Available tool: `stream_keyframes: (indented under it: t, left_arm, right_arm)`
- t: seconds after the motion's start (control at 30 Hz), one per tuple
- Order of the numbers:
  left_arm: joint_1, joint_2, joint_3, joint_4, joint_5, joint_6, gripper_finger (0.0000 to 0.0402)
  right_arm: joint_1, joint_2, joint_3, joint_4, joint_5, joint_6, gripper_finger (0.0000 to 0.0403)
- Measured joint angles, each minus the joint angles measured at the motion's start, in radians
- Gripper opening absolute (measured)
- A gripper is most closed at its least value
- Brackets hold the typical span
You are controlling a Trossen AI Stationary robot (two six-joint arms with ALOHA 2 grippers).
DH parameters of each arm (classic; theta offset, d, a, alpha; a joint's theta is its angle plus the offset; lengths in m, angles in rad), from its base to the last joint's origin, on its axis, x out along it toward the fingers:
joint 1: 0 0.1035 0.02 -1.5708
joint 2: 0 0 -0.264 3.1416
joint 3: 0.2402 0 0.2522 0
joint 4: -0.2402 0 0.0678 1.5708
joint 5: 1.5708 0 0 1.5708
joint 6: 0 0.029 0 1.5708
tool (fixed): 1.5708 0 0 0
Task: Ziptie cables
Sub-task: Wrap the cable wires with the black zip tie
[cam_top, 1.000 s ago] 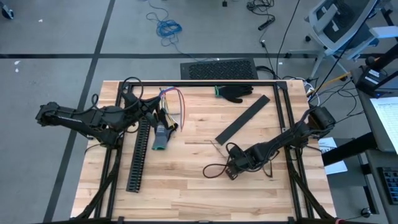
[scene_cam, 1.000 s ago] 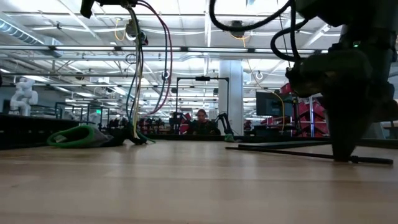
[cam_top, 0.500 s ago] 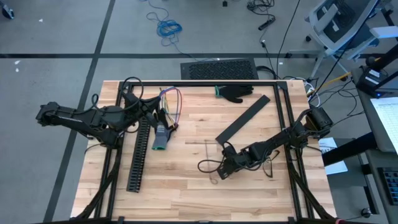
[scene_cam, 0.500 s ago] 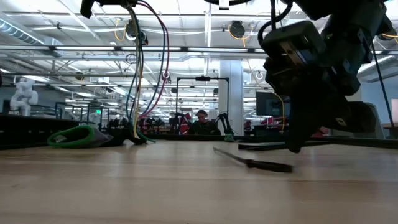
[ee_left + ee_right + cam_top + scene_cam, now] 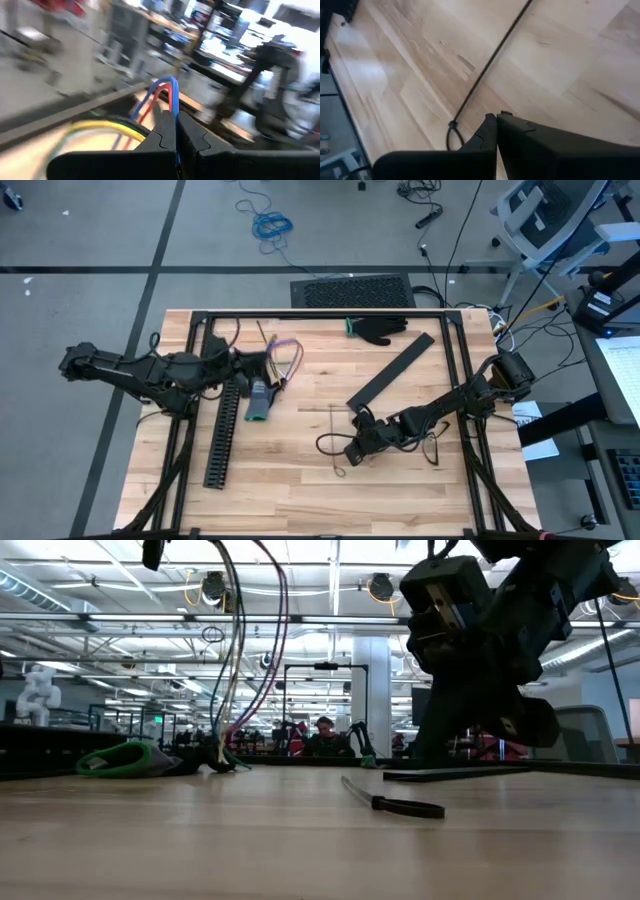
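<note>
The cables [image 5: 285, 355] are thin red, blue, white and dark wires, looping up at the table's far left part. My left gripper [image 5: 260, 366] is shut on them. In the low view the cables [image 5: 238, 650] hang down, and their lower ends [image 5: 222, 761] reach the table. A thin black zip tie [image 5: 392, 804] lies flat on the wood and touches no gripper. My right gripper [image 5: 351, 451] hovers beside the zip tie [image 5: 485, 65], its fingers shut [image 5: 496, 116] close to the tie's head [image 5: 451, 124]. My left gripper [image 5: 176, 119] pinches the wire bundle between its two fingers. A blue and red loop [image 5: 167, 86] sticks out just past the fingertips, and a yellow wire [image 5: 107, 127] bends off to one side. The bundle is held up off the table, with its lower ends resting on the wood.
A long black slotted channel [image 5: 222, 430] lies along the left side, with a grey, green-cuffed glove [image 5: 258, 402] beside it. A flat black strip [image 5: 390, 370] lies diagonally at centre. A black glove with a green cuff [image 5: 375, 328] sits near the far edge. Black frame rails [image 5: 320, 314] border the table.
My right gripper has moved toward the table's left and risen off the wood. The zip tie has slid and turned about on the table with it and now lies free. My left gripper has turned, swinging the held cable loop slightly toward the table's right.
</note>
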Motion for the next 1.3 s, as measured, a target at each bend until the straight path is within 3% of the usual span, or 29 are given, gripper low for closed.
stream_keyframes:
  t: [0.1,0.23,0.4,0.6,0.73,0.87,1.03,1.3]
  left_arm:
    - [-0.04,0.015,0.0,-0.112,0.049,-0.095,0.0]
    - [-0.071,0.019,0.0,-0.372,0.034,-0.31,0.0]
    - [-0.071,0.019,0.0,-0.409,0.02,-0.516,0.0]
    - [-0.077,0.119,0.0,-0.498,0.271,-0.68,0.0]
    - [-0.093,0.245,0.0,-0.57,0.343,-0.742,0.0]
    - [-0.091,0.372,0.0,-0.515,0.398,-0.737,0.0006]
    - [-0.09,0.491,0.0,-0.389,0.414,-0.579,0.0045]
    - [-0.024,0.484,0.0,-0.221,0.322,-0.367,0.0143]
  right_arm:
    - [0.001,-0.002,0.0,-0.054,-0.003,-0.011,0.0]
    - [0.01,-0.007,0.0,-0.122,-0.004,-0.034,0.0]
    - [0.016,-0.015,0.0,-0.155,-0.006,-0.089,0.0]
    - [0.016,-0.015,0.0,-0.213,-0.006,-0.148,0.0]
    - [0.016,-0.015,0.0,-0.229,-0.006,-0.175,0.0]
    - [0.016,-0.015,0.0,-0.229,-0.006,-0.193,0.0]
    - [0.016,-0.015,0.0,-0.239,-0.006,-0.195,0.0]
    - [0.016,-0.039,0.0,-0.314,-0.005,-0.187,0.0009]
